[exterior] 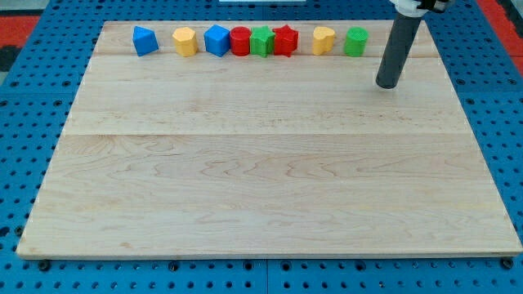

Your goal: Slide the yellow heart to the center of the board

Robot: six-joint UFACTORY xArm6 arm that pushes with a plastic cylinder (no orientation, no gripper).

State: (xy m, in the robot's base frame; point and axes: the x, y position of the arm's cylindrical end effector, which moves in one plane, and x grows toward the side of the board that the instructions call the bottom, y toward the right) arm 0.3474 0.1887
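Two yellow blocks sit in the row along the view's top. The right one [324,40] looks like the yellow heart. The left one [185,41] looks more like a pentagon, though the shapes are small and hard to tell apart. My tip [388,84] rests on the board to the lower right of the heart, about a block's width below the row. It touches no block. A green block [355,41] lies between the heart and the rod.
The row at the top also holds a blue block [145,40], a blue cube [216,40], a red block [239,41], a green block [261,41] and a red star [285,40], these last four packed together. The wooden board [261,196] is edged by blue pegboard.
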